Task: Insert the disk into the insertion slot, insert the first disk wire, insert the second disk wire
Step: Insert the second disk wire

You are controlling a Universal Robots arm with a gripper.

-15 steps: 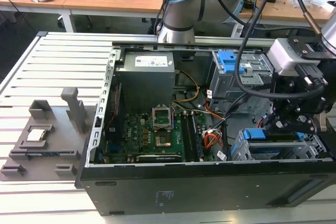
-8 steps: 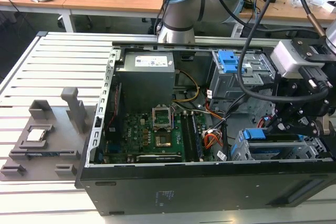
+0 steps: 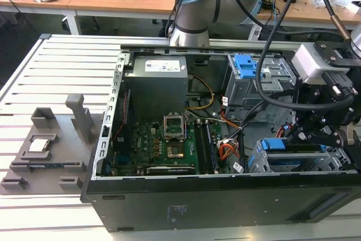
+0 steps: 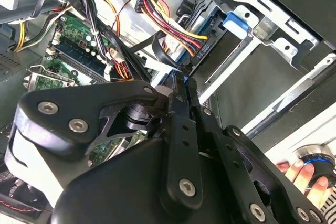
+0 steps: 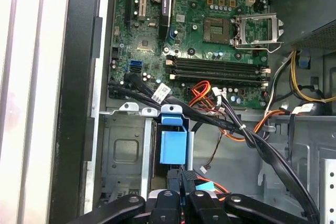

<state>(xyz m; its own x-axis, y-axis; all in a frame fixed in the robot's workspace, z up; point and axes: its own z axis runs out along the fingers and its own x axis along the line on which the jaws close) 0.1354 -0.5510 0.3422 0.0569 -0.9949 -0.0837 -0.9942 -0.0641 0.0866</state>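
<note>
Item: hand [image 4: 178,85], fingers pressed together on what looks like a thin dark wire plug, just above disk [image 5: 173,148] w/ blue carrier, disk seated in insertion slot [image 3: 293,165], long axis running into slot, directly ahead of fingertips.

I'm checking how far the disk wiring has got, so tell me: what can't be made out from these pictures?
- Whether the disk is fully seated: in the first wrist view the insertion slot walls cover its body.
- What the gripper pinches: in the second wrist view its own links block the tips.
- Whether the wire plug is mated: the joint is hidden behind it.
</note>
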